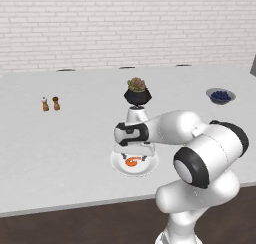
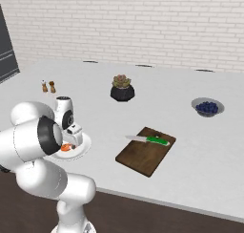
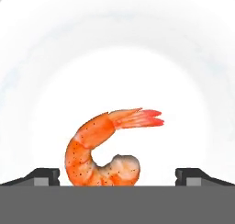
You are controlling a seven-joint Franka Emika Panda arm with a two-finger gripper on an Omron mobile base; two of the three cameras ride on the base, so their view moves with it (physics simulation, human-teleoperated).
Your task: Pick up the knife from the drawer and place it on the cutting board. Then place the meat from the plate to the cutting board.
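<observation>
The orange-red curled meat lies on the white plate, close below my hand. My gripper is open, its two dark fingertips standing on either side of the meat. From the left base view the gripper hangs directly over the plate and the meat. From the right, the meat peeks out on the plate under the hand. The green-handled knife lies on the dark wooden cutting board, to the plate's right. The drawer is out of view.
A black pot with a succulent stands behind the plate. A grey bowl of blueberries sits at the far right. Two small shakers stand at the left. The counter's front edge runs close before the plate.
</observation>
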